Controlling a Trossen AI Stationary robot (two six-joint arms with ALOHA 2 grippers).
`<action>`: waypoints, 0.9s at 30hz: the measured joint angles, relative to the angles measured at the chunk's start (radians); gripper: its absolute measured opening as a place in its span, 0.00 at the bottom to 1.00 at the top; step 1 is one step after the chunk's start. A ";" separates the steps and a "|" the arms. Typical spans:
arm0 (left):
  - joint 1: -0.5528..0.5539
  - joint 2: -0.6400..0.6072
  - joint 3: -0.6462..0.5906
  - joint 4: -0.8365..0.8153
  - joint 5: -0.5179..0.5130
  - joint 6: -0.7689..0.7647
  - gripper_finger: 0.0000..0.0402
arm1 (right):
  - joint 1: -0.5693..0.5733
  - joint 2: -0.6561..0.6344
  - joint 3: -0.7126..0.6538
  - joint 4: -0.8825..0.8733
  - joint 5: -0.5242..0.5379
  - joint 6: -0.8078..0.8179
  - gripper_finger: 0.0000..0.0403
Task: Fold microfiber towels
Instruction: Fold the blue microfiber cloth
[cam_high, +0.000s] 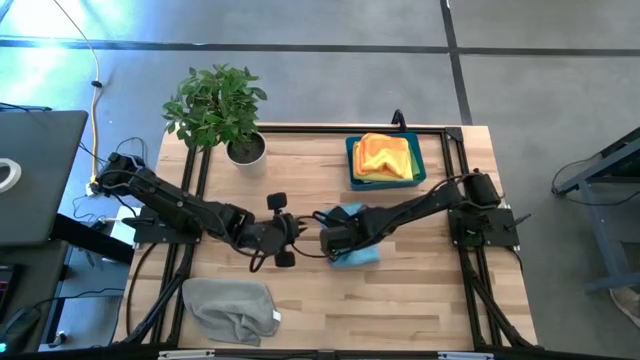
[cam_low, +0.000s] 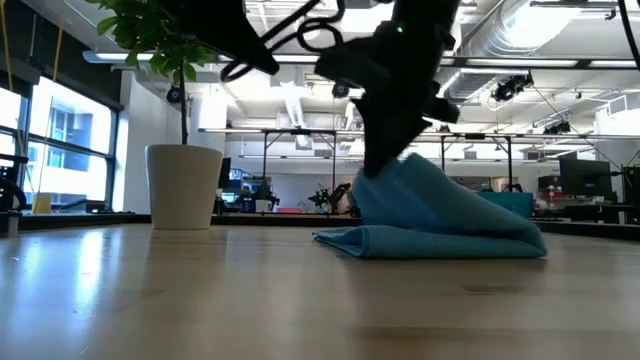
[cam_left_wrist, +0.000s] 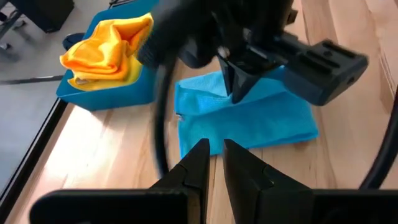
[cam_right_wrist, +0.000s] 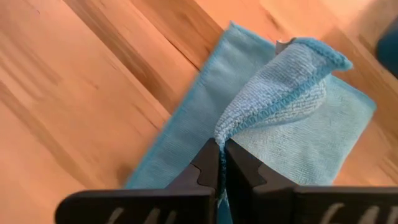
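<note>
Two dark arms meet mid-worktop (cam_high: 420, 300), where the soft light-blue microfiber towel (cam_high: 356, 250) lies just toward three o'clock of centre, half folded. The right arm's fingers (cam_right_wrist: 221, 163) are clamped shut on a lifted fold of its edge; if that thin pinch slips, I judge the fold would flop open and the layers land crooked. The left arm's fingers (cam_left_wrist: 213, 163) hover at the towel's nine o'clock side, nearly closed on nothing, and could snag the hem. Toward eight o'clock the crumpled grey microfiber towel (cam_high: 232, 308) waits.
</note>
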 joint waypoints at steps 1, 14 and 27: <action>-0.004 0.000 0.000 -0.003 -0.002 0.000 0.09 | 0.000 0.000 0.008 0.001 0.004 0.000 0.00; -0.030 0.000 0.000 -0.015 -0.023 0.008 0.09 | 0.000 0.003 0.024 0.018 0.030 -0.131 0.07; -0.030 0.000 0.000 -0.020 -0.038 0.009 0.09 | 0.017 0.001 0.023 0.052 -0.100 -0.401 0.34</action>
